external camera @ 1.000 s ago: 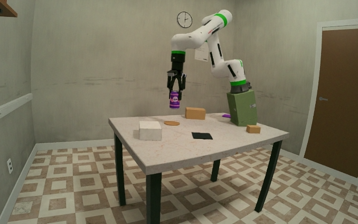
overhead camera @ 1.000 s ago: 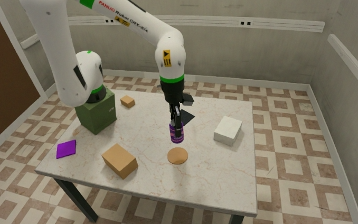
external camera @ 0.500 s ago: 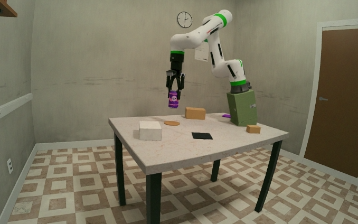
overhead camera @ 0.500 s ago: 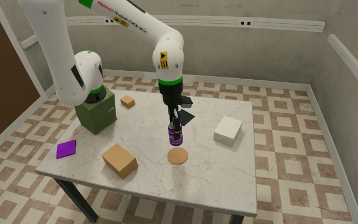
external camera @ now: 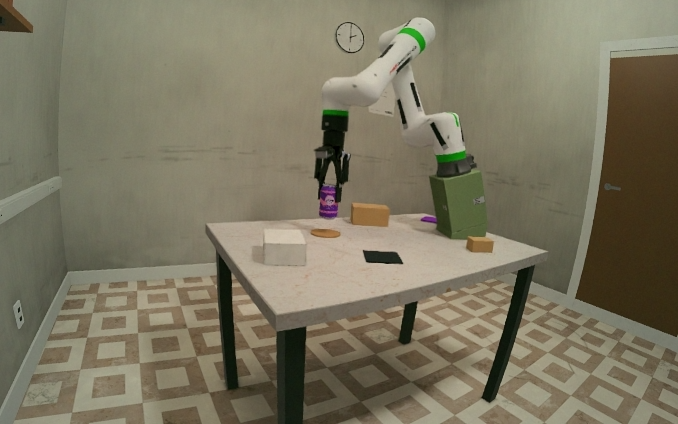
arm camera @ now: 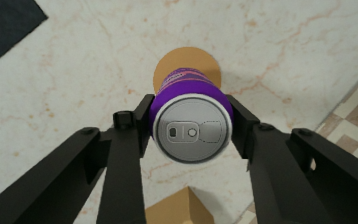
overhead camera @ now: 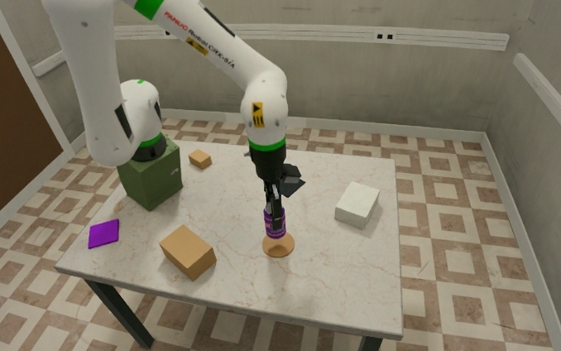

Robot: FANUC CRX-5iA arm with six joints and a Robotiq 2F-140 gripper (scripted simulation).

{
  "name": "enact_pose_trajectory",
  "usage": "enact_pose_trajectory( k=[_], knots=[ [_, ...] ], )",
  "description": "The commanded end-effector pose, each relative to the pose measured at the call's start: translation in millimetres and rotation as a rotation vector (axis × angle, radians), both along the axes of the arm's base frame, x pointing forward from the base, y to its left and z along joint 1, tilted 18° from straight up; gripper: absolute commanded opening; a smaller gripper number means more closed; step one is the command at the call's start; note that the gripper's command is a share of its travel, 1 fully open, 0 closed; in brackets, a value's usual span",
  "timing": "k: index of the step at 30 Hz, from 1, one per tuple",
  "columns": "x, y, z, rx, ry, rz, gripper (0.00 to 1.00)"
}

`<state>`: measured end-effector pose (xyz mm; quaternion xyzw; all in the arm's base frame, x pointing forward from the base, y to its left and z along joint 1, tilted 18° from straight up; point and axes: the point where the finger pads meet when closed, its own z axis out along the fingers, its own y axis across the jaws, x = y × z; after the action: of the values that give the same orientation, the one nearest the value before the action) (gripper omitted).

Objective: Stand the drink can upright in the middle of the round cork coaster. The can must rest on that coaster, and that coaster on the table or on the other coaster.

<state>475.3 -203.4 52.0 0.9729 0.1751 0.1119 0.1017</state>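
My gripper (overhead camera: 275, 221) is shut on the purple drink can (overhead camera: 270, 223) and holds it upright, gripped by its sides. The can hangs in the air above the round cork coaster (overhead camera: 278, 245), which lies flat on the marble table. In the side view the can (external camera: 328, 201) is clearly above the coaster (external camera: 325, 233), with a gap between them. In the wrist view the can's silver top (arm camera: 193, 130) sits between my fingers, and the coaster (arm camera: 186, 65) shows behind it, mostly covered by the can.
A black square coaster (external camera: 382, 257) lies behind the arm. A large tan box (overhead camera: 188, 252) is left of the cork coaster, a white block (overhead camera: 357, 204) to its right. A small tan block (overhead camera: 200, 159), a purple square (overhead camera: 103, 233) and the green robot base (overhead camera: 151, 175) stand at the left.
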Motion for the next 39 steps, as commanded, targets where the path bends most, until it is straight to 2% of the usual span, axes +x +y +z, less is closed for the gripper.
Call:
enact_pose_trajectory(
  k=[1, 21, 35, 36, 39],
  knots=[
    [10, -6, -27, -0.001, -0.003, 0.0, 0.1],
    [16, -9, -43, -0.003, -0.003, 0.0, 0.1],
    [16, -9, -44, -0.003, -0.003, 0.0, 0.1],
    [16, -9, -44, -0.003, -0.003, 0.0, 1.0],
    [16, -9, -44, -0.003, -0.003, 0.0, 1.0]
  ],
)
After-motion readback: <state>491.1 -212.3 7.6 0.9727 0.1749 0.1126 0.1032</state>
